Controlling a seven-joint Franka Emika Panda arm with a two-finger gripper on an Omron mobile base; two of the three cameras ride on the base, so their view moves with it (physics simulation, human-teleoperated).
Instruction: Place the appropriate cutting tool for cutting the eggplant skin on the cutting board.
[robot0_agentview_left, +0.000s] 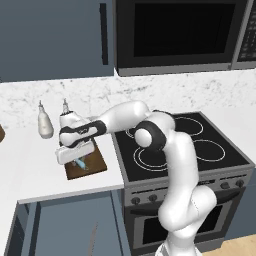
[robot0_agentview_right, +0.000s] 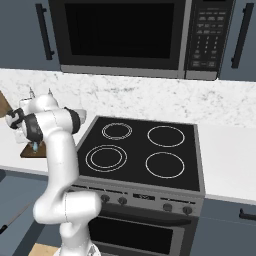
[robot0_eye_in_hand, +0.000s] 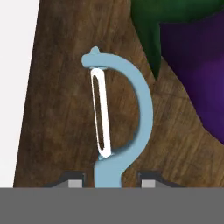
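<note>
1. Blue-handled peeler (robot0_eye_in_hand: 114, 131) lies on the board (robot0_eye_in_hand: 57, 109), its handle running down between the two fingertips (robot0_eye_in_hand: 75, 180) at the bottom of the hand view, its head pointing away from them.
2. Small gaps show between the handle and each fingertip, so the gripper (robot0_eye_in_hand: 109, 180) looks slightly parted and not clamped on the peeler; whether the pads touch it I cannot tell.
3. In the left base view the arm reaches left from the stove (robot0_agentview_left: 190, 145) over the counter (robot0_agentview_left: 30, 165), with the hand low over the board, pointing down.
4. The peeler has a curved light blue frame and a pale, slotted blade across it.
5. The eggplant (robot0_eye_in_hand: 197, 74), glossy purple with a green cap, lies on the board just beside the peeler's head, apart from it.
</note>
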